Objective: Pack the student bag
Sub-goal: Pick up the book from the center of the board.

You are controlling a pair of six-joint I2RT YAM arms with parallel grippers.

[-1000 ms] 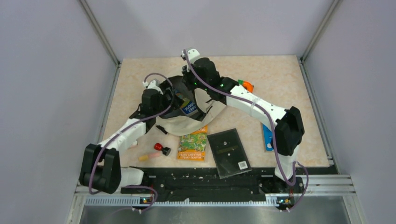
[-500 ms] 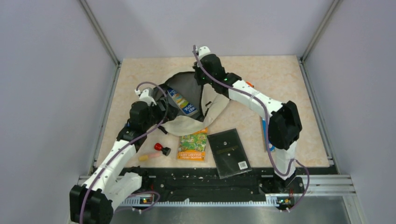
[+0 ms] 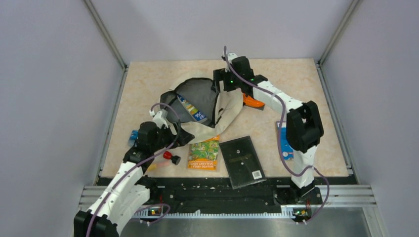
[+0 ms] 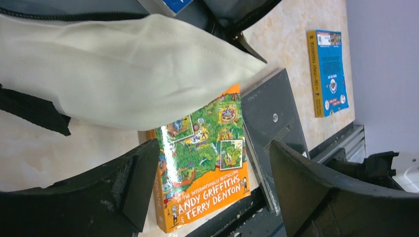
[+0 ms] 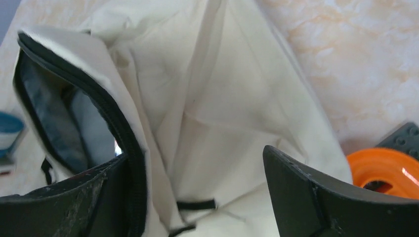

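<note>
The student bag (image 3: 225, 116) is lying near the middle of the table (image 3: 306, 79), its zipped mouth gaping toward the far left and showing grey lining, with a blue-covered book (image 3: 196, 110) already sitting inside. The right gripper (image 3: 223, 90) is hanging over the far right rim of that mouth with its jaws standing wide apart, clamping nothing. This looks like a spot chosen for keeping the opening spread while more goes in. The left gripper (image 3: 184, 138) is reaching low past the bag's near flap, jaws likewise wide and empty. It seems to be lining up on the orange and green book (image 3: 204, 153) lying just beside the flap. A dark flat panel (image 3: 242, 162) is lying touching that book's right edge, and a blue paperback (image 3: 282, 143) is waiting farther right, partly hidden behind the right arm from above. The left wrist view is giving that blue paperback (image 4: 328, 71) in full. It is also showing the cream flap (image 4: 123, 64) overlapping the orange book's (image 4: 202, 163) top corner, which could hinder a clean pickup. The right wrist view is showing the black zipper edge and folded fabric (image 5: 222, 98) lying between its own fingers, untouched as far as I can tell, with an orange object (image 5: 383, 170) peeking past the right finger
</note>
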